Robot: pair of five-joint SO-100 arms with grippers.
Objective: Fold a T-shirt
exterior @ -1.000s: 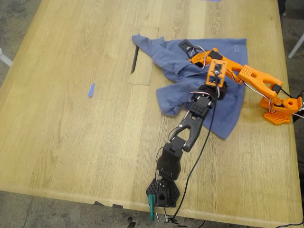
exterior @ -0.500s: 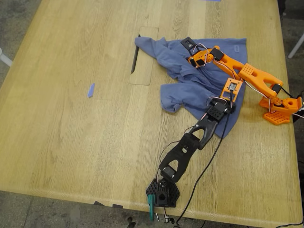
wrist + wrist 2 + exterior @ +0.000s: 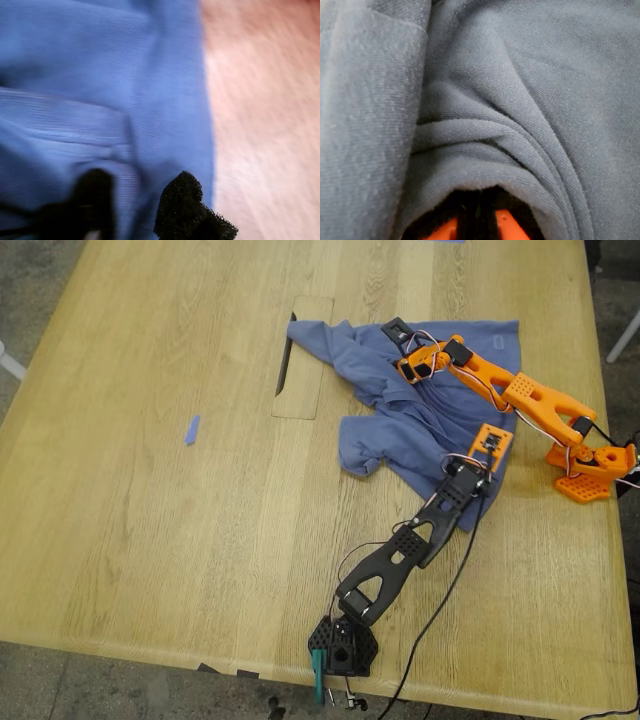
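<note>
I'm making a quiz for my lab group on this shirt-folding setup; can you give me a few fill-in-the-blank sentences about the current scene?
1. The T-shirt lies crumpled, not yet ____.
2. The arm whose base is at the table's near edge in the exterior view is ____ in colour.
3. A small strip of blue tape lies on the exterior view's ____ side.
4. In the first wrist view, my first gripper sits over the shirt's ____, beside bare wood.

Missing words: folded; black; left; edge

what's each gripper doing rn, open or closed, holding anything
My first gripper: open, fingers apart over the T-shirt edge, holding nothing.
My second gripper: pressed into bunched shirt fabric; cannot tell whether open or closed.
</note>
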